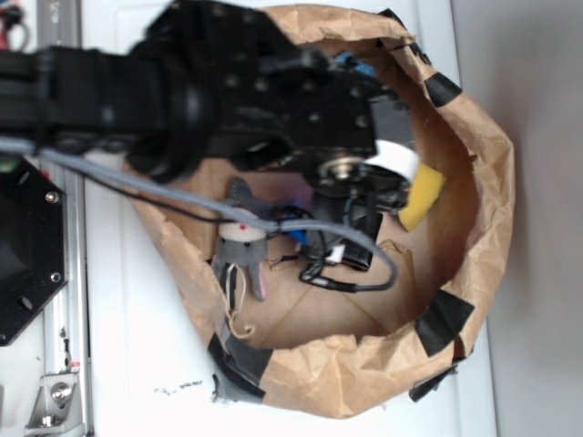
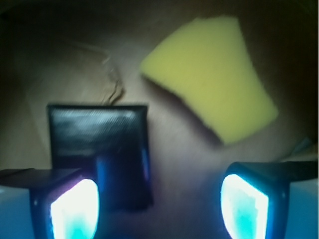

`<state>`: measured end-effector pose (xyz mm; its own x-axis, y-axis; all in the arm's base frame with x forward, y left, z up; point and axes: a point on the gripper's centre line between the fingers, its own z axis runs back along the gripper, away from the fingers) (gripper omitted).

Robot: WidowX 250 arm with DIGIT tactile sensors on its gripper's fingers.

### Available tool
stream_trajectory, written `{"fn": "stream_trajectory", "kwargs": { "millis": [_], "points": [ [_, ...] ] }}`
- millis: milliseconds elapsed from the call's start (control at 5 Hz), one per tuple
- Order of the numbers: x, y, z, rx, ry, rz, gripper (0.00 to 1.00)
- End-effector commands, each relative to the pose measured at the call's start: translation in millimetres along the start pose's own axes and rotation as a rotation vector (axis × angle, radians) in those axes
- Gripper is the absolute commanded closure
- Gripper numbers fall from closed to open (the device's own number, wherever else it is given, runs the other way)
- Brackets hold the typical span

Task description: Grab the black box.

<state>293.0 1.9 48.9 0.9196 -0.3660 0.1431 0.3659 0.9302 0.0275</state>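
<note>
I am at the approach step, hanging inside the brown paper wall (image 1: pixel 474 182), my claw (image 2: pixel 159 201) spread apart and empty. The black box (image 2: pixel 99 149) lies flat ahead, overlapping my left finger rather than centred, the yellow sponge (image 2: pixel 214 74) beyond to the right. Next, I judge, shift left, descend, then close.

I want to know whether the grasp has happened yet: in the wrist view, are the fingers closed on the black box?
No. The fingers stand wide apart, and the black box lies near the left one only, ungripped.
</note>
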Motion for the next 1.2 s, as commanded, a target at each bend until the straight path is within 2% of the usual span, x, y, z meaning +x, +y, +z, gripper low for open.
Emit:
{"fn": "stream_trajectory", "kwargs": {
  "millis": [0,400,600,800,1000],
  "points": [
    [27,7,3,0.042,-0.043,-0.004,0.0],
    [16,-5,-5,0.065,-0.04,-0.062,0.0],
    [4,-22,-13,0.038,-0.045,-0.082,0.0],
    [-10,-38,-11,-0.015,-0.021,-0.127,0.0],
    [-20,-44,-2,-0.113,0.022,-0.156,0.0]
  ]
}}
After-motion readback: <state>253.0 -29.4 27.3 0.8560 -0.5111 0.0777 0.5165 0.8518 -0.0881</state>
